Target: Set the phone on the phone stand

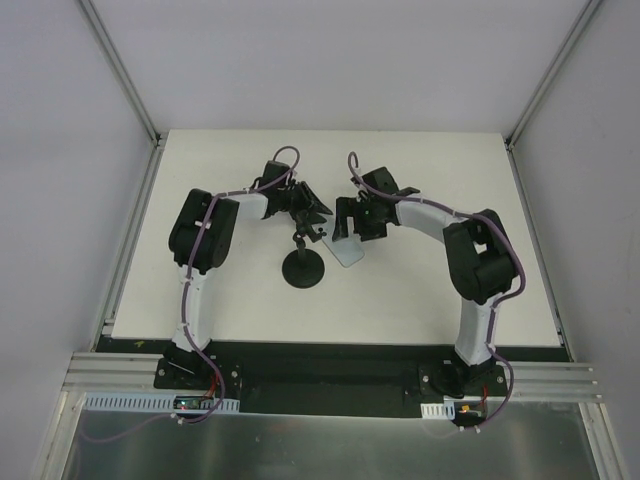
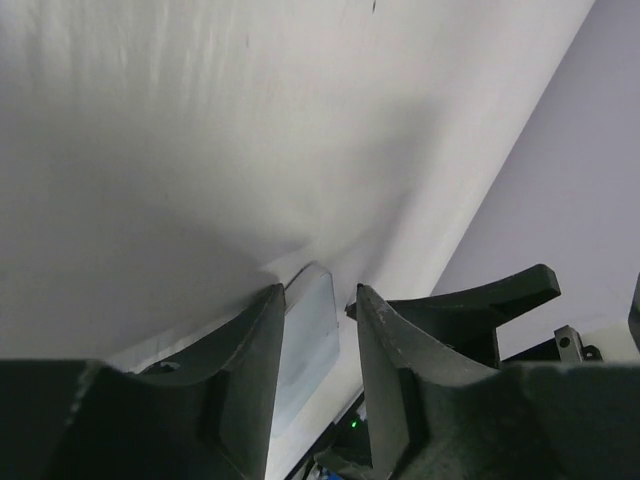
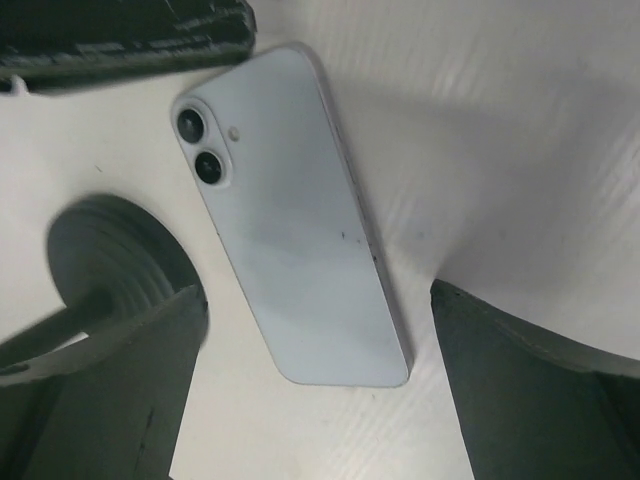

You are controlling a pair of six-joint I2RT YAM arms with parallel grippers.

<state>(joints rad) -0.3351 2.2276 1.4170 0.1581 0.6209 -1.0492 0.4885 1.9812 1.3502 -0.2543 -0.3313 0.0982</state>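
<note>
Flat on the bench (image 1: 420, 300), just beside the stand (image 1: 303, 268), lies the phone (image 3: 295, 215), pale back up, the right hand (image 3: 315, 300) spread wide over it, the left hand (image 2: 315, 300) barely parted on nothing, so the pick-up looks next: descend, pinch its long edges.

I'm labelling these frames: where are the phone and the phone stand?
phone (image 3: 300, 230): right wrist view, on the middle of its pale back.
phone stand (image 1: 303, 272): top external view, on its round black base.
</note>
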